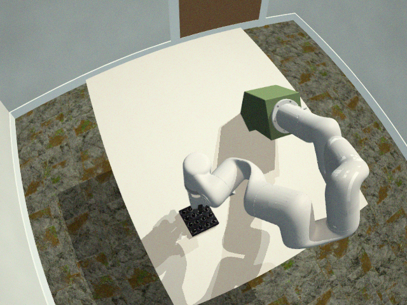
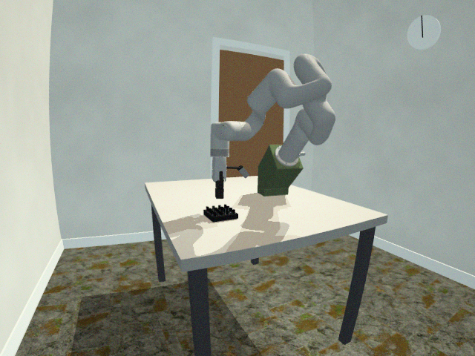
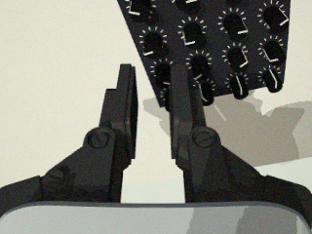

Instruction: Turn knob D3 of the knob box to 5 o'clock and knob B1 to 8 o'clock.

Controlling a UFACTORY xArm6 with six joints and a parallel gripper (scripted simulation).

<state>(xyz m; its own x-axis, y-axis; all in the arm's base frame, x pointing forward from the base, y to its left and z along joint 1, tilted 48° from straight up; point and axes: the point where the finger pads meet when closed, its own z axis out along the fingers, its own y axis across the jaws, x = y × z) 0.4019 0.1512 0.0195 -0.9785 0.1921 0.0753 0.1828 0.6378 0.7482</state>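
The black knob box [image 1: 205, 227] [image 2: 226, 219] [image 3: 216, 44] stands on the table with its knobs up. In the wrist view its rear is toward the top. My gripper [image 1: 200, 207] [image 2: 219, 197] [image 3: 153, 84] hangs above the box, clear of the knobs, its fingers partly apart with nothing between them. Knob D3 [image 3: 239, 85] is in the lowest row; its white line runs down and slightly right, about 5 o'clock. Knob B1 [image 3: 153, 43] shows its line at the lower left; its exact mark is hard to read. The right finger partly hides D1 and C1; row A is cut off.
The arm's green base block [image 1: 256, 108] [image 2: 274, 179] stands on the white table [image 1: 147, 98] [image 2: 326, 214], well away from the box. The arm arches over the table between them. Shadows of the arm fall beside the box. The table's left edge lies beyond the box.
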